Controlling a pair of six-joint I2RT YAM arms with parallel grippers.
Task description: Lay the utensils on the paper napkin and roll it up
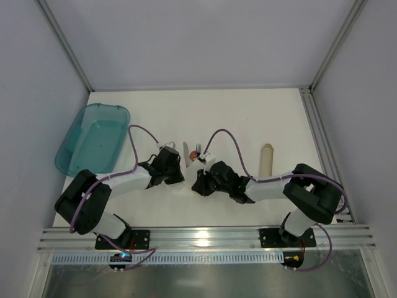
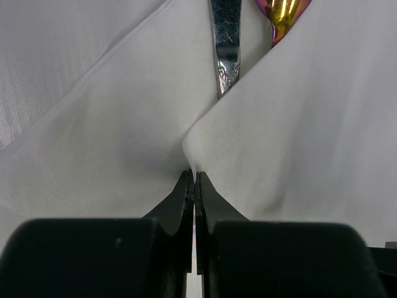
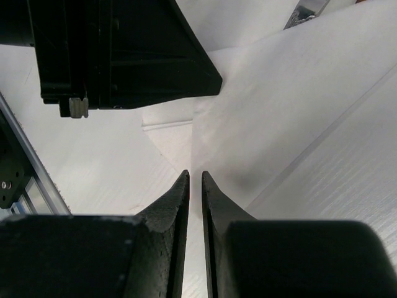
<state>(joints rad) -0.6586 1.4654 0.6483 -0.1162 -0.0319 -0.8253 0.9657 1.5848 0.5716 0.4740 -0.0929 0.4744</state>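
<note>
Top external: off-white table [image 1: 248, 118] is lying open across its far half. A translucent teal plastic tub [image 1: 93, 139] is sitting at the left edge and a tan cylinder-shaped tube [image 1: 267, 160] is lying right of centre, both well apart from the work. An aluminium rail [image 1: 205, 239] is running along the near edge. The left gripper [image 1: 181, 176] and right gripper [image 1: 196, 184] are meeting tip to tip at mid-table, crowding the thin white paper napkin [image 1: 188, 181] between them. A pale slim knife [image 1: 185, 151] and a silver-tined fork [image 1: 198, 149] are poking out just beyond the grippers, side by side and pointing toward the far wall. Left wrist: the left gripper [image 2: 194, 180] is clenching a raised fold of the paper napkin [image 2: 124, 143], fingers pressed together on it. One napkin flap is crossing over a silvery embossed handle [image 2: 224, 49] and a gold-and-pink iridescent tip [image 2: 282, 15]; cannot tell which utensil each belongs to. Ribbed table surface is showing at the upper left. Right wrist: the right gripper [image 3: 195, 181] is poised at a napkin [image 3: 279, 112] edge, with only a sliver of gap between the fingers. The left gripper's black body [image 3: 124, 49] is hanging just ahead, leaving very little room between the two.
</note>
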